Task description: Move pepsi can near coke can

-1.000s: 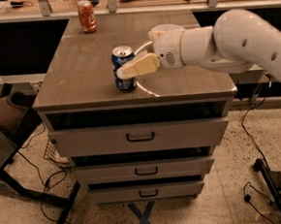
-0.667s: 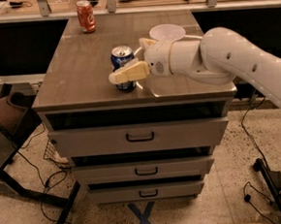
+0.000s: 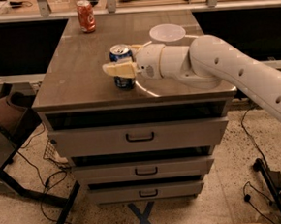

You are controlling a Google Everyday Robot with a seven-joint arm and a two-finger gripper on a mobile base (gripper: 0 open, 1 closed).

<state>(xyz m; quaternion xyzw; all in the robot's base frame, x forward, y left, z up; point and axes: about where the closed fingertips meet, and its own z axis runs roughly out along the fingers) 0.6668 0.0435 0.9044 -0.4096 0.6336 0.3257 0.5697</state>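
Observation:
The pepsi can (image 3: 123,81), dark blue with a silver top, stands upright near the middle front of the wooden cabinet top (image 3: 74,75). The coke can (image 3: 86,16), red-orange, stands upright at the far left corner of the top, well away from the blue can. My gripper (image 3: 127,58) reaches in from the right on the white arm. It is half open and closing, with its jaws on either side of the pepsi can: the near finger (image 3: 119,69) crosses the can's front and the far finger (image 3: 136,47) is behind it. The can rests on the top.
A white bowl (image 3: 167,32) sits on the cabinet top just behind my wrist. The cabinet has three drawers (image 3: 139,136) below. A counter edge runs along the back. Chair legs and cables lie on the floor to the left and right.
My gripper has moved left, so its fingers now reach further around the pepsi can. The pepsi can has shifted slightly; the coke can has not moved.

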